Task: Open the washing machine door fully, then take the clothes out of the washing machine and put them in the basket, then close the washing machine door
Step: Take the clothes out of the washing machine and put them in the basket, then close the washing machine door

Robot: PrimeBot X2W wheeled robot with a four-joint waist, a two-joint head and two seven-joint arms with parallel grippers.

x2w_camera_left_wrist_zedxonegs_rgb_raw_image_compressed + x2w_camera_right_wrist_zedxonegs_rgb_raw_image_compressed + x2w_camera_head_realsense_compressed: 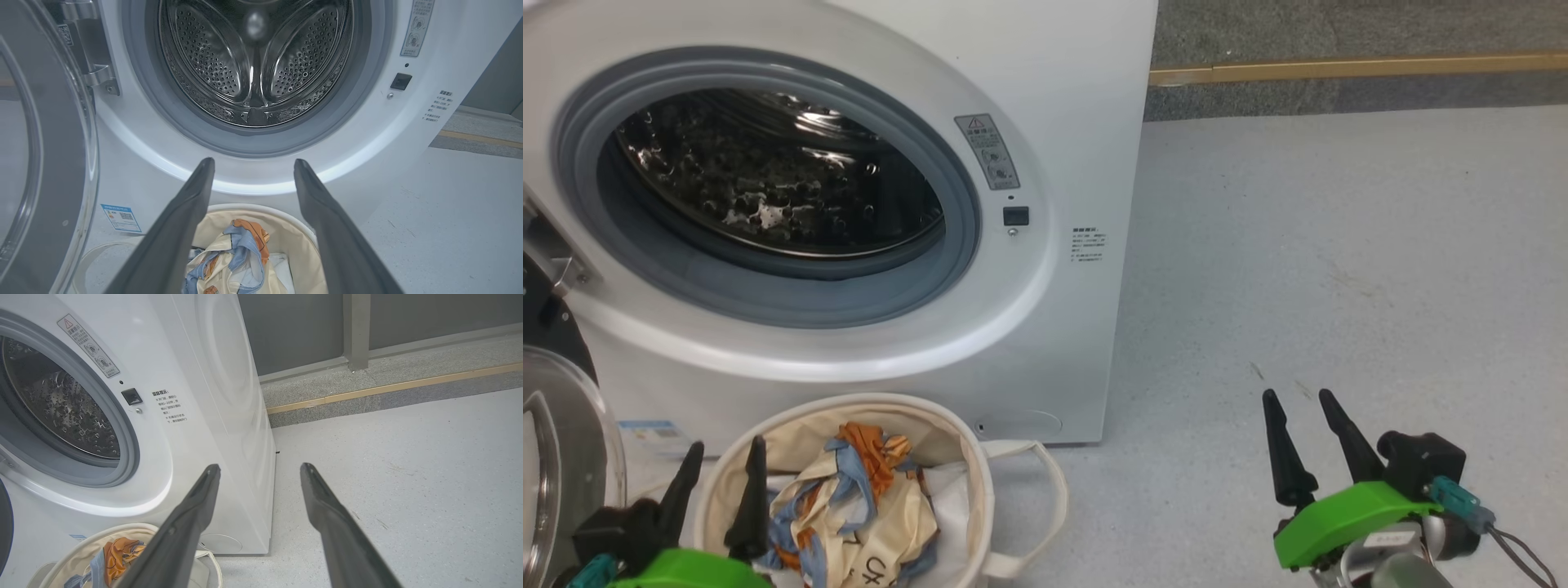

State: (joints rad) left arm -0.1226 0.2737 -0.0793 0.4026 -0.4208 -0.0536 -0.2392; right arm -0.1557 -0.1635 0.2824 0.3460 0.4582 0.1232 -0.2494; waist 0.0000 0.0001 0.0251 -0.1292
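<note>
The left gripper (725,447), its two dark fingers spread apart and holding nothing, hangs over the near rim of the basket (980,478). The clothes (866,490), blue, orange and cream, lie heaped inside that basket. It stands just in front of the washing machine (1062,98), below its opening. The steel drum (768,180) looks empty as far as the left wrist view reaches in. The washing machine door (560,457) stands swung wide open at the left edge. Unloading seems done, and probably only shutting the door is left. The basket sits close beside the door and may crowd its swing. The right gripper (1298,400), also spread and empty, hovers over the grey floor (1339,245), well apart to the right.
</note>
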